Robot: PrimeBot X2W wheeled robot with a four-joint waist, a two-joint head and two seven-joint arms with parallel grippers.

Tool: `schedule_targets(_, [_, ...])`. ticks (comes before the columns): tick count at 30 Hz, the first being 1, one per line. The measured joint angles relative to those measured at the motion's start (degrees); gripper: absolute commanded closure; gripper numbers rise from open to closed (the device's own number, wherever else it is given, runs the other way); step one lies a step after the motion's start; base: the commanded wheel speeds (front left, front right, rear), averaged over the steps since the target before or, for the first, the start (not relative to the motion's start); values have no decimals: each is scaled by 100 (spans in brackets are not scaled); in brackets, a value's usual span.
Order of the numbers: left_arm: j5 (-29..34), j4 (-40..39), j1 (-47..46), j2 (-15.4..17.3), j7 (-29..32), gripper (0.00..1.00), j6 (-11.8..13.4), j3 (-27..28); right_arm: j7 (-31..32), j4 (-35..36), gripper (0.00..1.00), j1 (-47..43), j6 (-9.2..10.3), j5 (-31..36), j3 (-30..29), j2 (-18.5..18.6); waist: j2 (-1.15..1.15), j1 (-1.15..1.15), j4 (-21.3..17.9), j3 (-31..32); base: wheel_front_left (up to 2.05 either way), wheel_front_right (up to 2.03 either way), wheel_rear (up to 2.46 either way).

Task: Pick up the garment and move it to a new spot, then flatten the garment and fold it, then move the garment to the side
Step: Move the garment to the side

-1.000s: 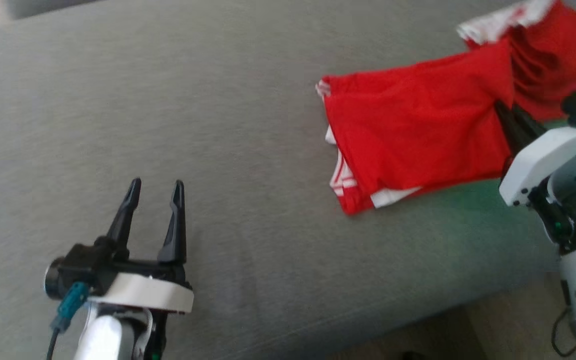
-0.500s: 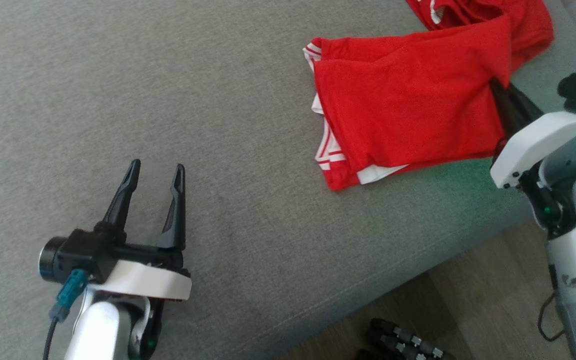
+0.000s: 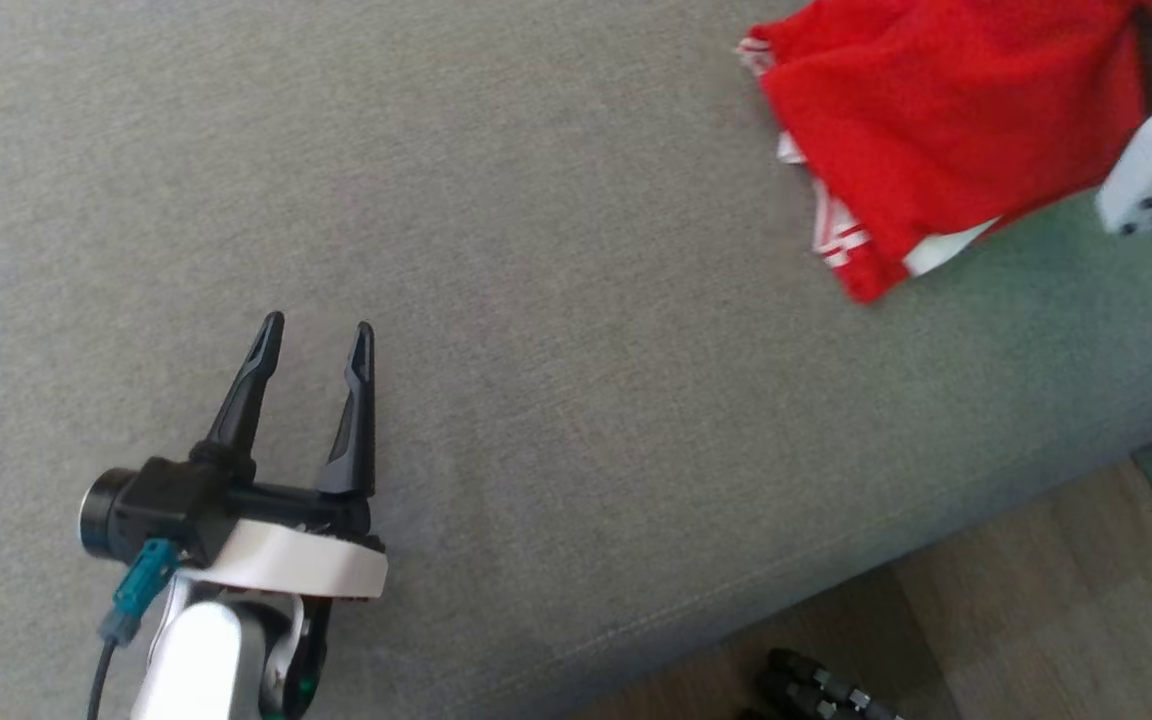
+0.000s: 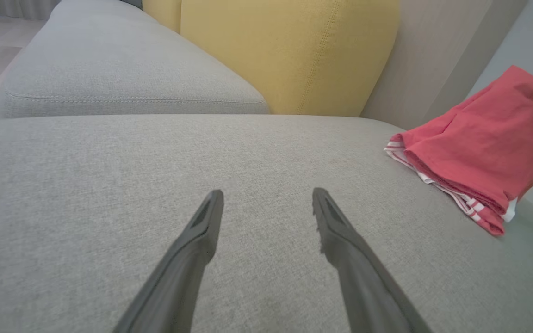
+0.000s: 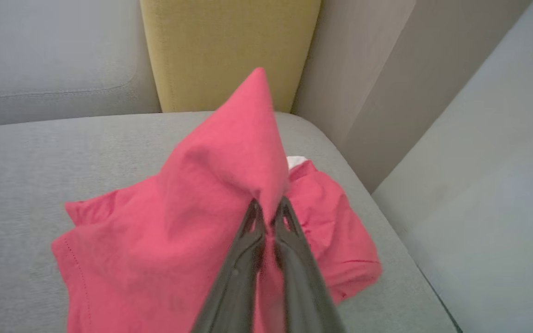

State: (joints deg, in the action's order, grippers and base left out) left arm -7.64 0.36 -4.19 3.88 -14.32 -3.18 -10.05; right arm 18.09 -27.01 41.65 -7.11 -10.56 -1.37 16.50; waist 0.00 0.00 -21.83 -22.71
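Note:
The garment (image 3: 936, 120) is red cloth with white striped trim, bunched at the head view's upper right on the grey sofa seat (image 3: 556, 300). In the left wrist view the garment (image 4: 484, 143) lies at the right. My right gripper (image 5: 270, 210) is shut on a fold of the garment (image 5: 229, 185), which rises into a peak above the fingers. Its white wrist housing (image 3: 1151, 160) shows at the head view's right edge. My left gripper (image 3: 316, 335) is open and holds nothing, low over bare cushion well to the left of the cloth; between its spread fingers (image 4: 201, 231) only grey fabric shows.
A yellow back cushion (image 4: 289, 51) stands behind the seat, with a second grey cushion (image 4: 109, 78) to its left. The seat's front edge runs along the head view's lower right, with wooden floor (image 3: 1016, 620) and a dark object (image 3: 816, 690) below it.
The head camera has swung, so the whole picture shifted. The garment now sits further up and right in view, still pinched by my right gripper. My left gripper stays open.

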Motion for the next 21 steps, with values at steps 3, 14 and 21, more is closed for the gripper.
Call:
schedule_targets(3, [0,-7,1,-7,-16,0,2,-12,-2,-172,100,170,0,190,-56,188,0,0,70,-4,0,0,0])
schedule_targets(14, [0,-15,-3,-26,-23,0,14,-40,-70,-604,100,636,0,788,-330,497,0,0,274,-75,0,0,0])
schedule_targets(21, [0,-15,-69,-30,-23,0,14,-38,-208,-711,100,743,0,1428,-445,509,0,0,369,-130,0,0,0])
